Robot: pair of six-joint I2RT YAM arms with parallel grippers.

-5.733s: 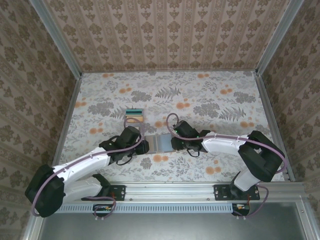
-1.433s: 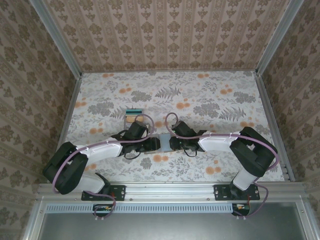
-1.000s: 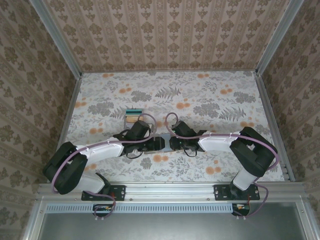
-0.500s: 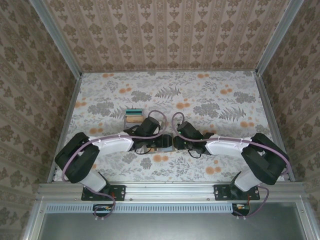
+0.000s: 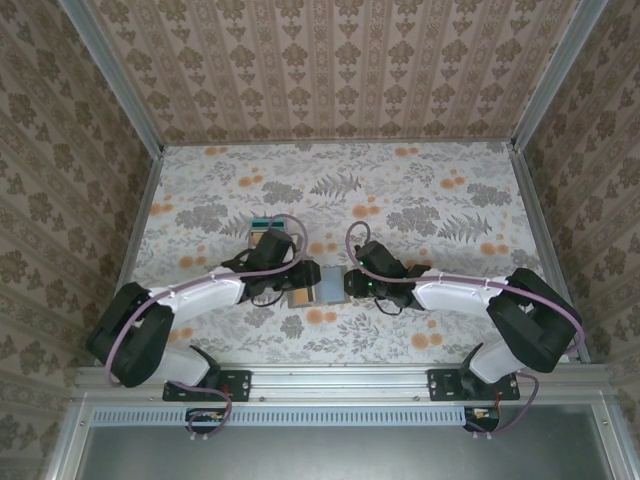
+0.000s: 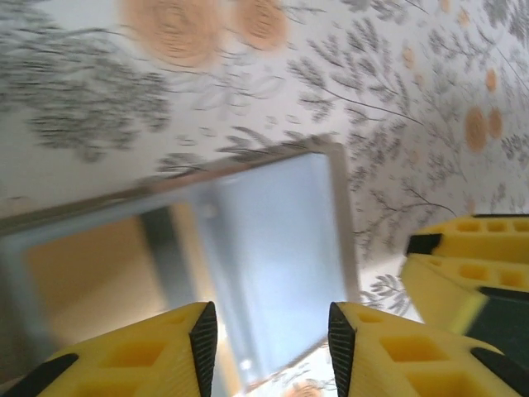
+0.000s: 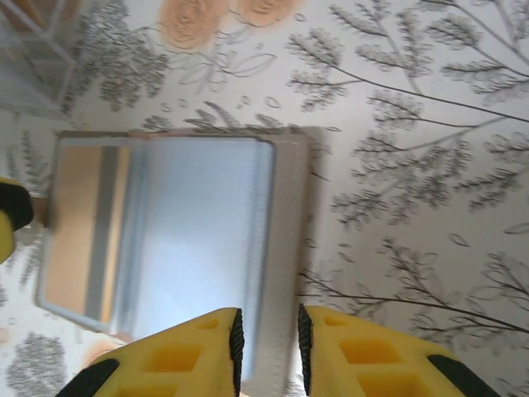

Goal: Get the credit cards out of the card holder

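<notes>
Right gripper (image 7: 269,327) is part open at the edge of the card holder (image 7: 198,240); left gripper (image 6: 269,322), jaws spread, straddles it beside an orange-tan card (image 6: 91,277).

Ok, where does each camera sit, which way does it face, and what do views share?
Top external: above and behind the robot, looking down on the floral table; left arm and right arm show.
Left wrist: on the left arm, looking down at the open grey-blue folding card holder; own yellow jaws at bottom.
Right wrist: on the right arm, looking down too; own yellow jaws at bottom.
Shared: all show the card holder and the orange-tan plastic card in it.
</notes>
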